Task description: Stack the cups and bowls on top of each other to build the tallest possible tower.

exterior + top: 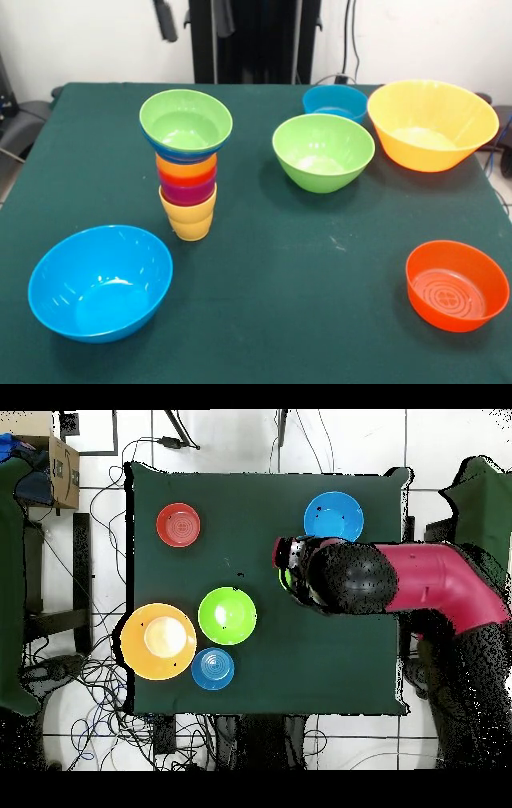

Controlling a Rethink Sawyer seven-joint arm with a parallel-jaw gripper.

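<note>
Green cloth covers the table [264, 264], and on it, going down in size, stand an orange-yellow bowl [432, 124], a light blue bowl [101, 282], a green bowl [323, 151], an orange-red bowl [457, 285] and a small blue bowl [334, 102], all well apart from the tower [187, 164]. That tower stands upright on a yellow cup [190, 218], with purple, red-orange and orange-yellow cups nested above and a dark blue and a green bowl on top. From overhead the red and black arm [400, 579] covers the tower, and the gripper is open.

Front view faces across the table [264, 304]; overhead looks straight down.
</note>
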